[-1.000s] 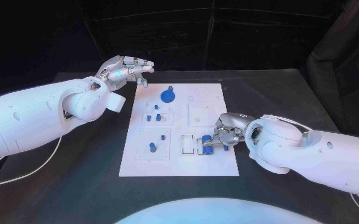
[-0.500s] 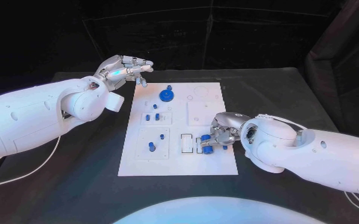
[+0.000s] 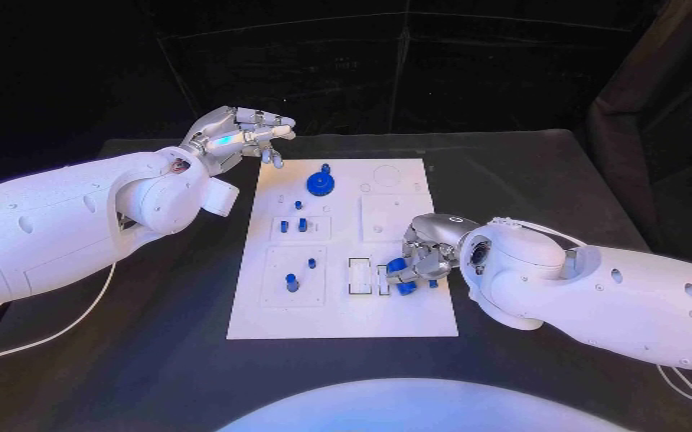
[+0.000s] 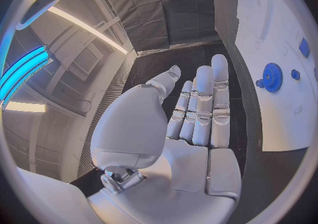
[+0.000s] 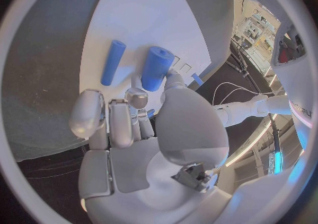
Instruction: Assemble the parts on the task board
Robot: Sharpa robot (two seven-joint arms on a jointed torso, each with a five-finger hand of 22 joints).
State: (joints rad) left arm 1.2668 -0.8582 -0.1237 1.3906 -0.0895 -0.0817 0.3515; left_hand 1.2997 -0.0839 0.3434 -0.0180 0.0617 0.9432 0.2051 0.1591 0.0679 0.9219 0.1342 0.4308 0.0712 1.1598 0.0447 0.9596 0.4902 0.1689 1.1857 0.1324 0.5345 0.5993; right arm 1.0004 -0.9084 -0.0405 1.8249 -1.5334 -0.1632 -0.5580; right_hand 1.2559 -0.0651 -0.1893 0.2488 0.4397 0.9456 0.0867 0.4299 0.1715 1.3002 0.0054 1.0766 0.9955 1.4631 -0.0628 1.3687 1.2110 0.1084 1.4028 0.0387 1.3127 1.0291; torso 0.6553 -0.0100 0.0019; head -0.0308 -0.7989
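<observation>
I've got the task board (image 3: 346, 312) as my landmark, a white plate lying lengthwise on the black table (image 3: 534, 172). Nearest to me, my right hand (image 3: 421, 255) sits low over the board's right side, fingers curled down around a thick blue cylinder (image 3: 398, 271). In the right wrist view that thick blue cylinder (image 5: 157, 68) lies on the white surface just beyond the thumb tip, with a thinner blue rod (image 5: 113, 62) lying beside it, a little apart; I cannot tell whether the fingers actually grip the cylinder or only touch it. Left of the hand on the board are two blue pegs (image 3: 293, 281) standing on a square plate. Further up the board, a pair of small blue pegs (image 3: 293, 224) stand side by side. Beyond those, near the far end, a blue gear (image 3: 320, 187) lies flat. Farthest off, past the board's far left corner, my left hand (image 3: 235, 136) hovers above the table, fingers loosely extended, grasping nothing.
</observation>
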